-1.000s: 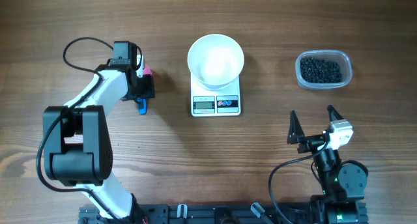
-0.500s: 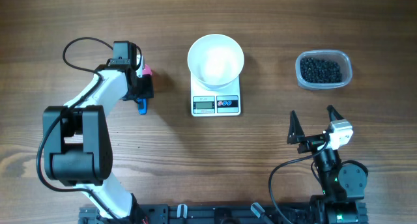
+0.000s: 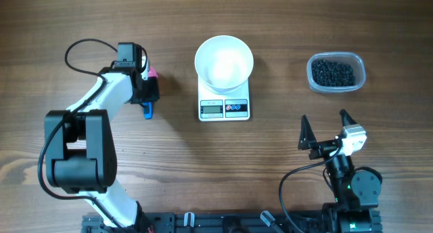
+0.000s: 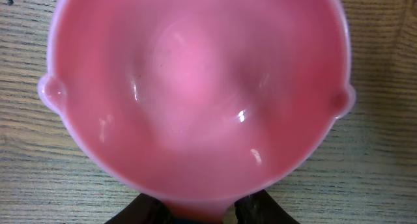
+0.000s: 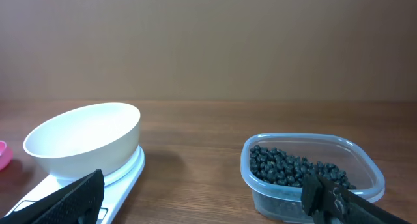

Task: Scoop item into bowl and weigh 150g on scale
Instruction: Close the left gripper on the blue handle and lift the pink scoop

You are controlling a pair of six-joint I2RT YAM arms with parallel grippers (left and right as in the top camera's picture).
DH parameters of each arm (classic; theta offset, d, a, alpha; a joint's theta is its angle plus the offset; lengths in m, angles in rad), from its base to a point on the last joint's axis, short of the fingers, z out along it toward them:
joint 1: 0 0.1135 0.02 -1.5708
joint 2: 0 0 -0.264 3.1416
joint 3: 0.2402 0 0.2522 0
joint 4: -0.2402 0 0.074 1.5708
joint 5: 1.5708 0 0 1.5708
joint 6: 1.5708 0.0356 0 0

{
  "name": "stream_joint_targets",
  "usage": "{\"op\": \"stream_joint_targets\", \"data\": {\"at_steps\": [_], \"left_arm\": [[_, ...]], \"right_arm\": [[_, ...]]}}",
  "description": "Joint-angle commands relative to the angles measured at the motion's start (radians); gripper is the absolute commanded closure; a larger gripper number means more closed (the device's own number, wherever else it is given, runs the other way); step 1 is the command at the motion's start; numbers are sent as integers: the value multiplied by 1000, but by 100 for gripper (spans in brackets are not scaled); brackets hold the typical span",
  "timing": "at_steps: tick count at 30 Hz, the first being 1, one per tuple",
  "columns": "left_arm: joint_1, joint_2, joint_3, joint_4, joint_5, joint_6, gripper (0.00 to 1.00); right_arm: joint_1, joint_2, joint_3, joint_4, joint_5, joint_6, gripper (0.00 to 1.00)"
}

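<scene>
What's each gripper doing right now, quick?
Left gripper: around the handle of the pink scoop; whether it grips cannot be told.
Right gripper: open, empty.

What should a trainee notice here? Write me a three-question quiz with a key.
1. True or false: the bowl sits on the scale.
2. The beads are in: A the tub; B the bowl; C both.
3. Fill in: the right gripper has its jaws ____.
Key: 1 true; 2 A; 3 open.
</scene>
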Motion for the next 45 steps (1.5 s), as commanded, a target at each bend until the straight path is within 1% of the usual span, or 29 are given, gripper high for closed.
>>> {"op": "stream_joint_targets", "data": {"at_steps": [1,8,11,17,21,33,45], "left_arm": [[-5,19,-9,3,-3,-6,66],[-5,19,-9,3,-3,-5,68],[-5,19,-9,4,-3,-7,71],[-4,19,-9,2,-8,-65,74],[-4,19,-8,3,-19,-92,79],[-5,19,-8,10,-18,-175,80],[-5,18,-8,0,-18,-174,82]], "right_arm": [[4,-3,-1,4,9,11,0],[4,-3,-1,4,9,11,0],[4,-3,-1,4,9,11,0],[4,-3,-1,4,9,11,0],[4,-3,-1,4,9,11,0],[4,-3,-1,4,9,11,0],[4,-3,-1,4,9,10,0]]}}
